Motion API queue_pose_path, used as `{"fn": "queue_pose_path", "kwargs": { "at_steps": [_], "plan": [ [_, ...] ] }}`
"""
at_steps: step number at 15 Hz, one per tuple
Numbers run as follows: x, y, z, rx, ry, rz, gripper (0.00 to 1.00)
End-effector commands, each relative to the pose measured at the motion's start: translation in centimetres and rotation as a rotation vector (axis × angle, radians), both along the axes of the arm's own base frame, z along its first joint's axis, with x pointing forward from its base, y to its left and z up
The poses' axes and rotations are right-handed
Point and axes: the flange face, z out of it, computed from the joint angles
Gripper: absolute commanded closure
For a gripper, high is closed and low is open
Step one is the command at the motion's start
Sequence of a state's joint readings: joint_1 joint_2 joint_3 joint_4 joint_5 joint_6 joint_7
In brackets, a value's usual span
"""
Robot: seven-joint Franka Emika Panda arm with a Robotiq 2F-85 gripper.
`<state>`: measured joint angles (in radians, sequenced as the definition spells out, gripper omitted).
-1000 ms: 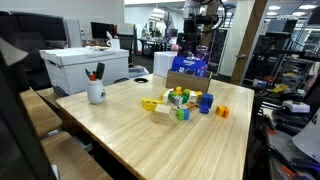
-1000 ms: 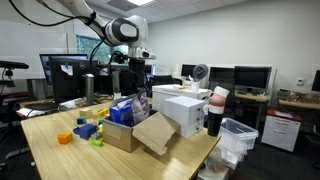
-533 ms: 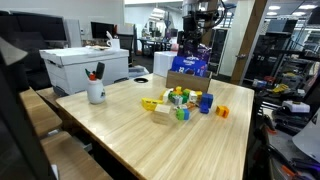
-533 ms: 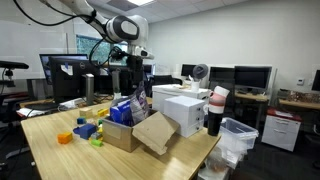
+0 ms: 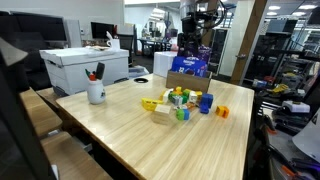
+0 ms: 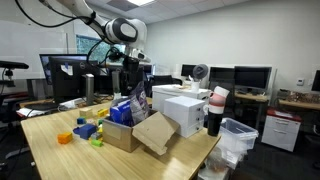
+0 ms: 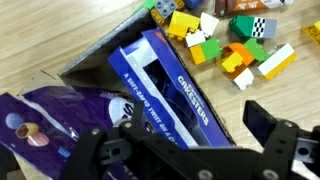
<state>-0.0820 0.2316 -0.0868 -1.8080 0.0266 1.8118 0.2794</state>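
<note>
Hovering over cardboard box (image 6: 118, 138), end effector (image 7: 176, 128) spread wide, shown by wrist view.

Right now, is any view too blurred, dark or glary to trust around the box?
Wrist view: the gripper is dark and soft near the lens, but the blue packet and toy blocks read clearly, without glare. In an exterior view, a dark blurred shape covers the left edge. In an exterior view, the cardboard box is evenly lit.

Exterior views face the table (image 5: 150, 140) from different sides; wrist view looks closely down into the box (image 7: 100, 52).
</note>
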Motion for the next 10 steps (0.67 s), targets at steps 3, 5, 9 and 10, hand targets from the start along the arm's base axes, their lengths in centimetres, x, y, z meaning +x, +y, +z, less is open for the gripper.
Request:
{"fn": "queue_pose_path", "kwargs": {
  "at_steps": [3,5,9,10],
  "plan": [
    [0.8,2.3,-1.8,0.014,0.005,0.067,0.0],
    [1.3,2.6,-2.1,0.003,-0.042,0.065,0.0],
    [2.4,2.0,-2.1,-0.025,-0.147,0.036,0.0],
    [2.6,1.8,-2.0,-0.033,-0.17,0.031,0.0]
  ]
}}
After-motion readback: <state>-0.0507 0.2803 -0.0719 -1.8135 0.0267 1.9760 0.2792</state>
